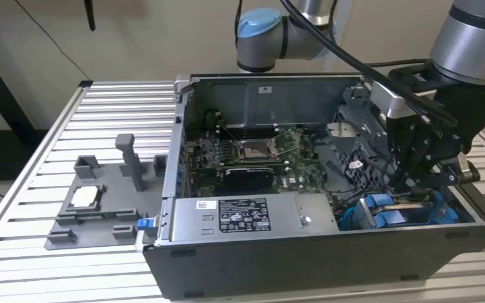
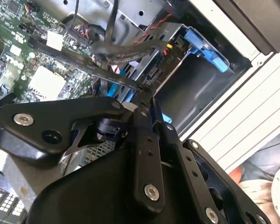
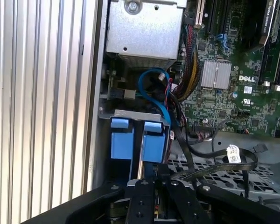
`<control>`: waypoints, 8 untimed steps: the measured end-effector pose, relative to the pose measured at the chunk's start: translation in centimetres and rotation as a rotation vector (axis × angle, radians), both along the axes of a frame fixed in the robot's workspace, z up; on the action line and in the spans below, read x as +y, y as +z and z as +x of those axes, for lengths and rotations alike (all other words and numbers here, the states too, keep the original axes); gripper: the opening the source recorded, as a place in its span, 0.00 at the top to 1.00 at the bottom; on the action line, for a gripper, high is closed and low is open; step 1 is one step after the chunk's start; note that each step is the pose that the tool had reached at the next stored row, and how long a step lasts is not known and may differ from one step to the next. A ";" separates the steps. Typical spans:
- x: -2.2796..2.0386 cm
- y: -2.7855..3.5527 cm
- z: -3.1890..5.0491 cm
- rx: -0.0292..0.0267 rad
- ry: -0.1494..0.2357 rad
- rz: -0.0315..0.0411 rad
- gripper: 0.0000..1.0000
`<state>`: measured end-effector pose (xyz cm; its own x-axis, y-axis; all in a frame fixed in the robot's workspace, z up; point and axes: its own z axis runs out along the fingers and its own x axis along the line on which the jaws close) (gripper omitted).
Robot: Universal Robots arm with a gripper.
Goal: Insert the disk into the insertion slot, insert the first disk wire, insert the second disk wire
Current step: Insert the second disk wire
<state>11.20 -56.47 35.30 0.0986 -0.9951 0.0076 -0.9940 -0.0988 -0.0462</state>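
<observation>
My own black end effector point(image 3: 147, 186) sits nearest the lens in both wrist views. Its fingers point(image 2: 144, 100) are pressed nearly together, pinching something thin at their tips, which I take to be a disk wire's plug, though I cannot make it out for certain.

Going left to right in the exterior view: the grey fixture block point(image 1: 99, 202) on the slatted table point(image 1: 124, 101) at nine o'clock, the power-supply box point(image 1: 251, 218) at six, then the insertion slot point(image 1: 403, 211) with its blue clips point(image 3: 137, 140) at about four o'clock, in the case's point(image 1: 327, 265) near corner. My end effector point(image 1: 419, 183) hangs straight above that slot. In the first wrist view the slot's long axis runs directly away from my fingertips, toward the blue wire point(image 3: 154, 91) beyond.
</observation>
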 end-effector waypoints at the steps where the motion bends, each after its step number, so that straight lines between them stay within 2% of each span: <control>1: -0.01 -0.03 0.11 0.0009 0.000 0.0023 0.84; 5: -0.04 -0.10 0.36 0.0011 -0.003 0.0203 0.84; 8: -0.06 -0.19 0.37 0.0010 -0.018 0.0248 0.84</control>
<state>11.57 -56.53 35.11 0.0808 -0.9966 -0.0171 -0.9957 -0.0799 -0.0474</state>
